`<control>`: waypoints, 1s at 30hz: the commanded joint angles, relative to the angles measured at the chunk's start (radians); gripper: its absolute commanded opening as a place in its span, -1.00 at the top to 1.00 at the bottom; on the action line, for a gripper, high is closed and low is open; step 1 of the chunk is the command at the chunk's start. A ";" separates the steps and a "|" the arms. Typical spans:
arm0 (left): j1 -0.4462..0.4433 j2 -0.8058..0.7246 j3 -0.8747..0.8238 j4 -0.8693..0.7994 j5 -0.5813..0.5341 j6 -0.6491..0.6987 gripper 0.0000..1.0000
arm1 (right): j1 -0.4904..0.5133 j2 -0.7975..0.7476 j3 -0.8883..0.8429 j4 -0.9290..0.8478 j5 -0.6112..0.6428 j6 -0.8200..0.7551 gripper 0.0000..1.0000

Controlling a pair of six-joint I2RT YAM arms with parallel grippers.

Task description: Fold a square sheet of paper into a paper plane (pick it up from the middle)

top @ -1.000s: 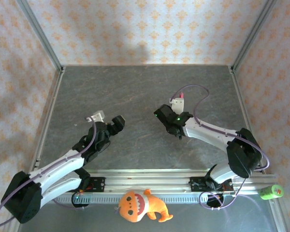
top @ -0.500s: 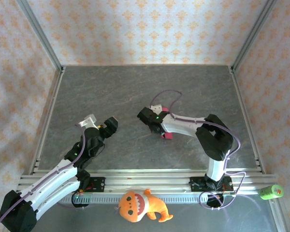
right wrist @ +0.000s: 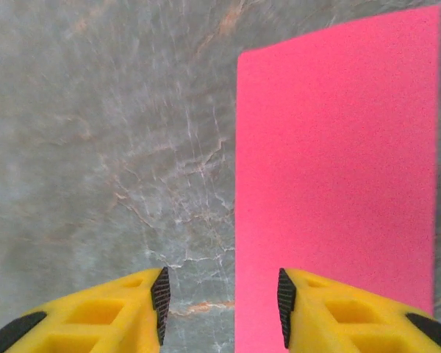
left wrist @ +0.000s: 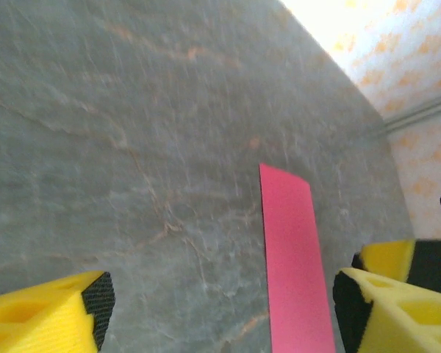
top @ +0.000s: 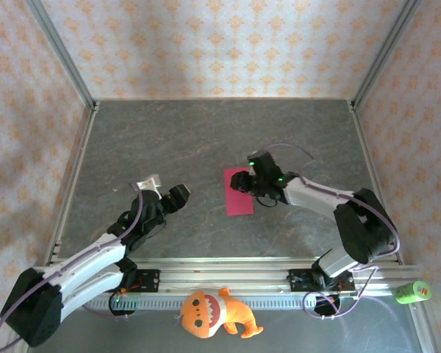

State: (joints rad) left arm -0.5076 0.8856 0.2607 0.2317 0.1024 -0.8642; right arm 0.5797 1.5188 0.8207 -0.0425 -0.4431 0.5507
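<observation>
The square sheet of paper (top: 240,197) lies flat on the grey table as a narrow magenta-pink rectangle, near the middle. A paper plane is out of view. My right gripper (top: 242,182) hovers over the sheet's far end, open. In the right wrist view the right gripper (right wrist: 220,305) straddles the left edge of the paper (right wrist: 338,162), holding nothing. My left gripper (top: 179,195) is open a little to the left of the sheet. From the left wrist the paper (left wrist: 294,257) runs as a strip just inside the right finger (left wrist: 382,309) of the left gripper (left wrist: 220,312).
An orange plush toy (top: 213,312) lies on the front rail between the arm bases. A green cylinder (top: 413,292) sits at the front right corner. Metal frame posts and patterned walls enclose the table (top: 169,140) on three sides.
The right gripper brought the paper down from the air, opened, and the sheet now lies flat on the table. The left gripper shifted slightly toward the front and its jaws narrowed a little.
</observation>
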 commanded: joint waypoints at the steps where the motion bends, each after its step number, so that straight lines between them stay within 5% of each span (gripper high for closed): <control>1: 0.009 0.122 0.048 0.165 0.200 -0.009 -0.46 | -0.085 -0.007 -0.098 0.178 -0.221 0.074 0.26; 4: 0.006 0.255 0.092 0.247 0.305 -0.026 -0.29 | -0.132 0.032 -0.115 0.186 -0.271 0.054 0.70; 8: -0.008 0.378 0.144 0.308 0.362 -0.044 -0.19 | -0.156 0.095 -0.097 0.172 -0.280 0.027 1.00; 30: -0.109 0.783 0.438 0.155 0.364 -0.009 -0.23 | -0.261 0.216 -0.259 0.304 -0.371 0.029 1.00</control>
State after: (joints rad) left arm -0.6086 1.6402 0.6632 0.4385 0.4656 -0.8890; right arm 0.3309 1.7046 0.6044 0.3111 -0.8276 0.5735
